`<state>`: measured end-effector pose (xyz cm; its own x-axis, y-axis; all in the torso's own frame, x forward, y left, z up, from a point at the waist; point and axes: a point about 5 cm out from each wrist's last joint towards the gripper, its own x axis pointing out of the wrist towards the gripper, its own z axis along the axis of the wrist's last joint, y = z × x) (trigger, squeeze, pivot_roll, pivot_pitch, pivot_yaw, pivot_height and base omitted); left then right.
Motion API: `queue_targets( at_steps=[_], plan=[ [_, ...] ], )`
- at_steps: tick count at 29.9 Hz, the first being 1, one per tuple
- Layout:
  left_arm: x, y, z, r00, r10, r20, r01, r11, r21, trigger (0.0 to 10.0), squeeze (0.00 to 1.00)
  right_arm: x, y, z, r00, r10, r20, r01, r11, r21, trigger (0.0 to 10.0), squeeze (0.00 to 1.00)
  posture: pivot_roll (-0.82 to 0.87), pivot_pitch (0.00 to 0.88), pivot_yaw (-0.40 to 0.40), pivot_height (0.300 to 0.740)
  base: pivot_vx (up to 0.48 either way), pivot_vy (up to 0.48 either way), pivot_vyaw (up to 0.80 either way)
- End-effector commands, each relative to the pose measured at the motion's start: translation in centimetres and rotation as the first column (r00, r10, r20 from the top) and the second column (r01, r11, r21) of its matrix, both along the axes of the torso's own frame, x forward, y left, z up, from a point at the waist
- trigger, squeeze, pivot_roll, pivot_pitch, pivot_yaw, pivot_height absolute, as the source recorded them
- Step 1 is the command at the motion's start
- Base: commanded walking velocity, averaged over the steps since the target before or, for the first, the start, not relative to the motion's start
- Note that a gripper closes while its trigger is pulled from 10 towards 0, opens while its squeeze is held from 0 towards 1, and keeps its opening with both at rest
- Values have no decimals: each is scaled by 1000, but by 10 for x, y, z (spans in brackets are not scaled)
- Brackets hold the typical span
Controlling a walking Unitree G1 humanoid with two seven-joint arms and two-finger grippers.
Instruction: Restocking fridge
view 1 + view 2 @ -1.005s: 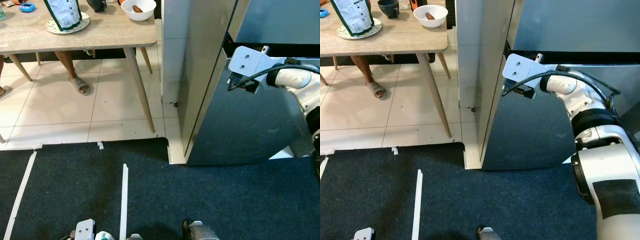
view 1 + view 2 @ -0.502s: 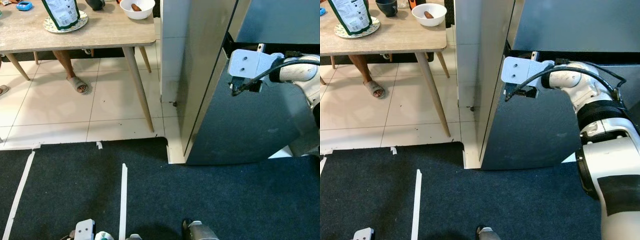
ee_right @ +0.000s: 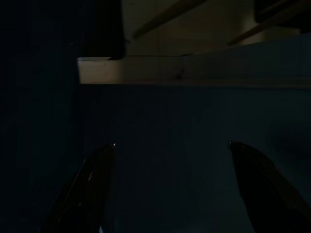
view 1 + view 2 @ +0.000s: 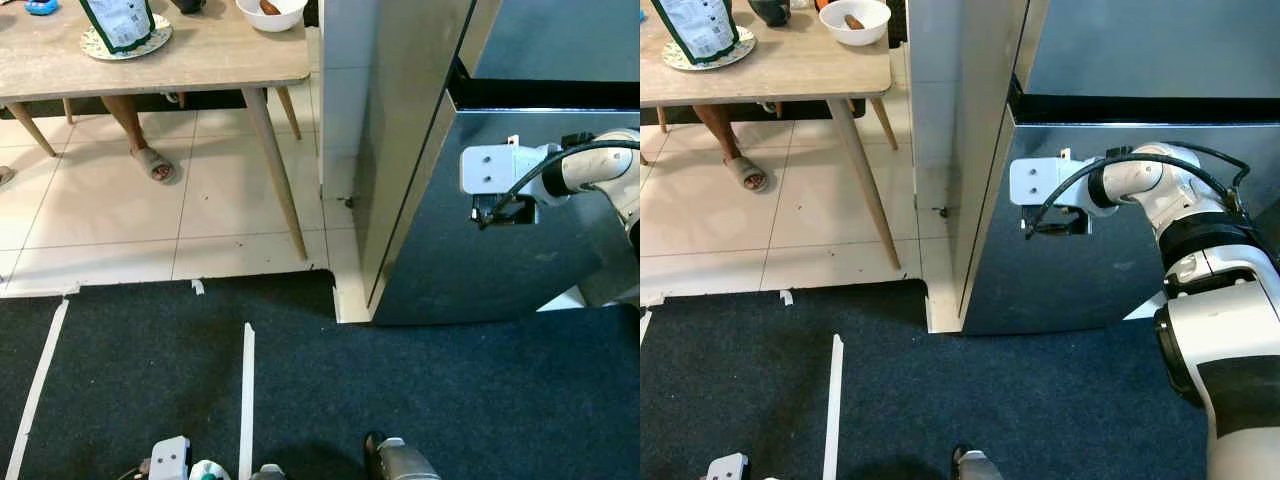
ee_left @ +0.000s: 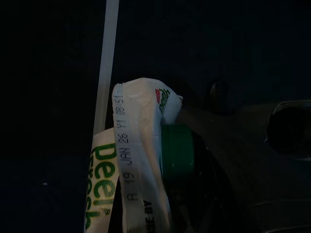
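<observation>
Lower now than a second ago, the right pincer point(image 3: 170, 189) has dropped from the seam between the two fridge doors to the face of the lower fridge door point(image 4: 1110, 270), and the head camera has tilted so the bench sits higher in frame. Seen from its wrist, the right pincer's two black fingers point(image 3: 92, 184) are spread wide apart with nothing between them, pointing at the dark face of the fridge door. At the bottom edge of the left eye view the left pincer point(image 4: 205, 470) hangs low over the carpet; its wrist camera shows it pinching a white juice carton point(image 5: 138, 160) with green lettering, a printed date and a green screw cap point(image 5: 177, 148). Dark blue carpet point(image 4: 420, 390) marked with white tape lines point(image 4: 247, 395) covers the near floor, meeting cream tiles point(image 4: 120, 210) beyond. A wooden bench point(image 4: 190, 60) stands on the tiles beside the grey fridge point(image 4: 405, 150), carrying a white bowl point(image 4: 857, 20) with something brown in it, and a printed pouch point(image 4: 118, 20) standing on a round mat. Under the bench a person's sandalled foot point(image 4: 152, 163) rests on the tiles.
</observation>
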<state>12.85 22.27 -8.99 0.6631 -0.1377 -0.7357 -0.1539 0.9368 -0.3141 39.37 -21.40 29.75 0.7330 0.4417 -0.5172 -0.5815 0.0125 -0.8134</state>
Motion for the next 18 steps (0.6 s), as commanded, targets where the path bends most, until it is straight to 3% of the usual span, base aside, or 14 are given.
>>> queue_targets(
  at_steps=[1,9,18],
  plan=[
    [-26,-11,-12,994,-18,-109,15,999,-34,10000,0,2,1,13,998,-17,67,13,998,60,10000,0,-52,278,-61,740,0,0,0],
    [-25,-11,-11,994,-21,-105,18,999,-35,10000,0,0,5,39,981,6,196,-50,975,218,10000,0,-52,273,-64,740,0,0,0],
    [-24,-12,-11,994,-22,-105,18,999,-35,10000,0,5,-7,45,949,-130,286,79,980,185,10000,0,-50,267,-64,740,0,0,0]
  ],
)
